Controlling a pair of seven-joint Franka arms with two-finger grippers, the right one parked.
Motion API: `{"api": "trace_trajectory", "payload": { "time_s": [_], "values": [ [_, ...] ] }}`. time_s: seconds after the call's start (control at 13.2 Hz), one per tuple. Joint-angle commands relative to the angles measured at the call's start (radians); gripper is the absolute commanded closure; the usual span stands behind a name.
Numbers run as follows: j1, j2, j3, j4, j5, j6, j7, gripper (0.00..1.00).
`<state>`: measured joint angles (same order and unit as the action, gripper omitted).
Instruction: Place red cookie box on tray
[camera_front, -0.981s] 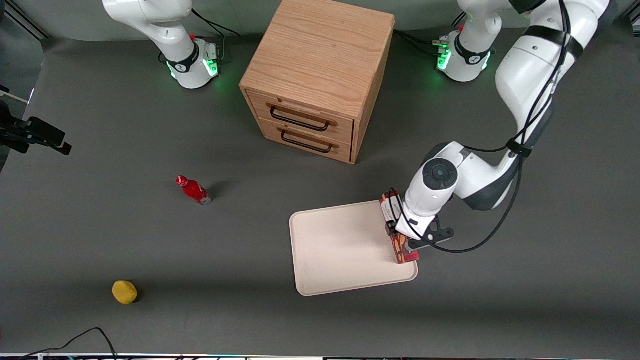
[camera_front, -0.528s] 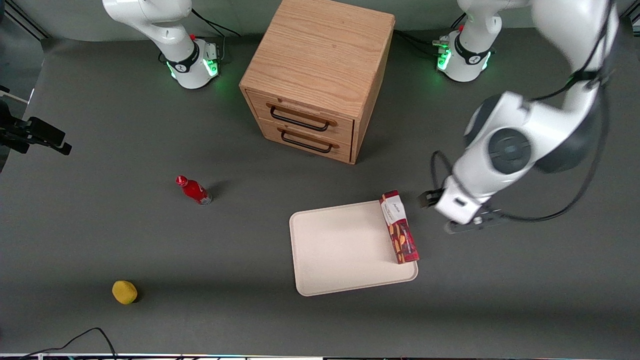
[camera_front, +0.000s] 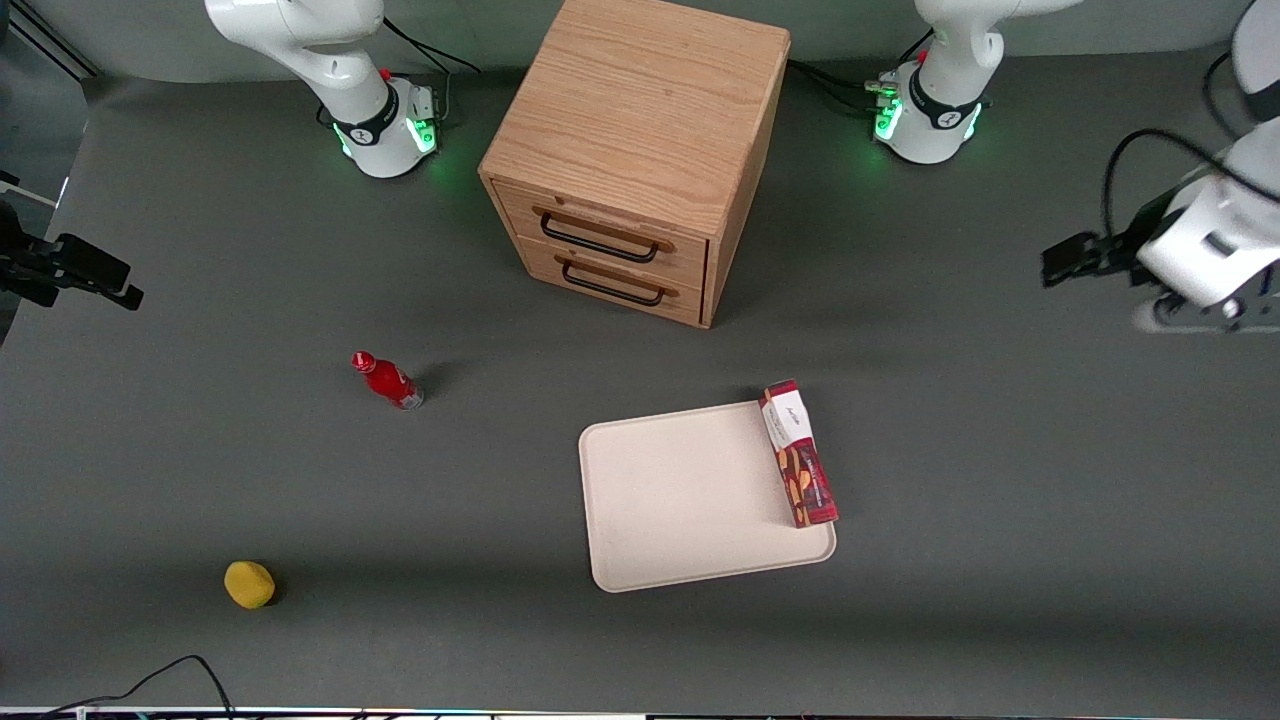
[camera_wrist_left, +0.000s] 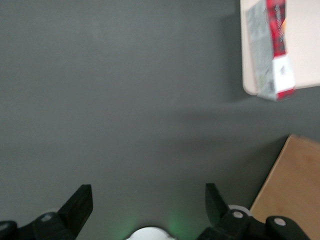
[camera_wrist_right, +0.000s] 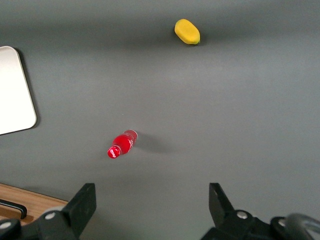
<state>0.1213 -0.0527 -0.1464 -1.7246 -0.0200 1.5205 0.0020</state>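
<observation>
The red cookie box lies flat on the cream tray, along the rim at the working arm's end. Its white-panel end pokes a little over the tray's corner nearest the cabinet. The left wrist view shows the box on the tray from well above. My left gripper hangs high over bare table, far from the box toward the working arm's end. The gripper is open, its fingers wide apart with nothing between them.
A wooden two-drawer cabinet stands farther from the front camera than the tray, and its corner shows in the left wrist view. A small red bottle and a yellow object lie toward the parked arm's end.
The gripper has let go of the box, risen and swung away toward the working arm's end. The box stays where it lay on the tray.
</observation>
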Motion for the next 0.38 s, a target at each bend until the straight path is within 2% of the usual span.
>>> {"api": "trace_trajectory", "payload": {
  "time_s": [0.0,0.3],
  "values": [
    [-0.008,-0.153,0.047,-0.190,-0.020,0.053,0.085,0.00],
    [-0.011,-0.060,0.053,-0.020,-0.008,-0.020,0.102,0.00]
  ]
}}
